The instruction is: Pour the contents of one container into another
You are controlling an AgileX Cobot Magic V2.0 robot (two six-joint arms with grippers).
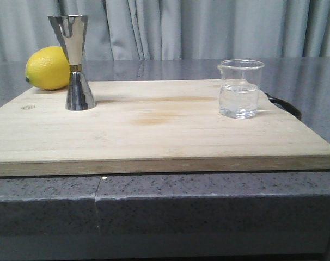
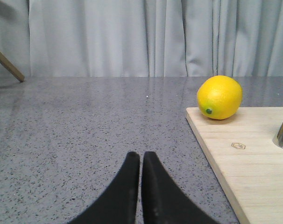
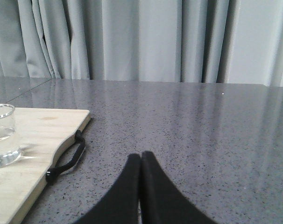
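The left gripper (image 2: 141, 161) is pressed closed and holds nothing; it sits over the gray table (image 2: 85, 121) beside the wooden cutting board (image 1: 154, 130). The right gripper (image 3: 140, 161) is closed and empty too. On the board, the glass beaker (image 1: 240, 89) of water stands far from the steel jigger (image 1: 77, 62), with a lemon (image 1: 48, 68) just behind the jigger.

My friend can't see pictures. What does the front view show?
A glass beaker with clear liquid stands on the right of a wooden cutting board. A steel jigger stands upright on the left, a yellow lemon just behind it.
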